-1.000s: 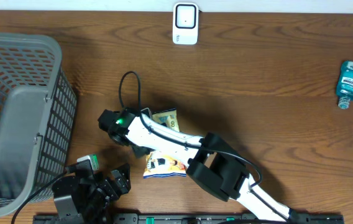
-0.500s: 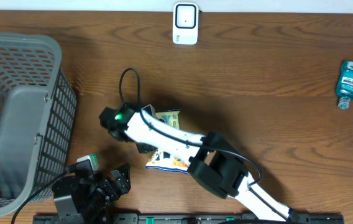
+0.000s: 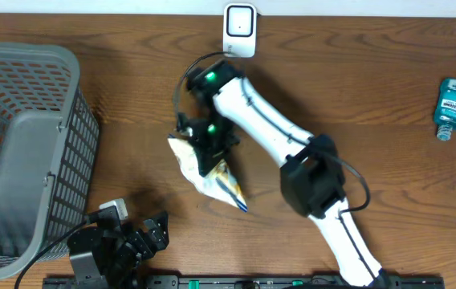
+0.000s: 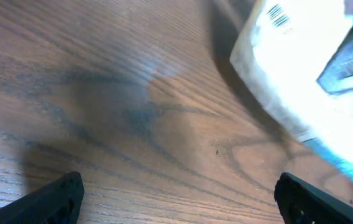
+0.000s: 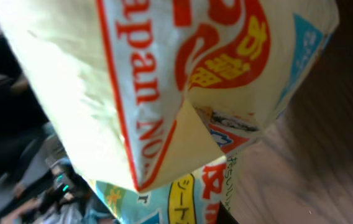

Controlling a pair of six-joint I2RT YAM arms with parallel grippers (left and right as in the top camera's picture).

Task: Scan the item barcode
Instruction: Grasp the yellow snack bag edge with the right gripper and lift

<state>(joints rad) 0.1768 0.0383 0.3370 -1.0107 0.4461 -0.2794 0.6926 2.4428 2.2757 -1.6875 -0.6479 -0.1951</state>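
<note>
Now, snack bag (image 3: 217, 180) in right claw (image 3: 205, 149), near scanner (image 3: 239, 30).

The grey plastic mesh basket (image 3: 19, 152) fills the left end of the brown wooden table (image 3: 372, 160); the white boxy barcode scanner (image 3: 239, 30) stands at the rear edge, mid-table; before it, slightly left, the crinkled yellow-and-white snack packet (image 3: 212, 177) sits in the right gripper (image 3: 206, 148), well right of the basket; the left gripper (image 3: 156, 231) lies at the front edge, left of the packet; the blue plastic mouthwash bottle (image 3: 453, 108) lies far right.
</note>
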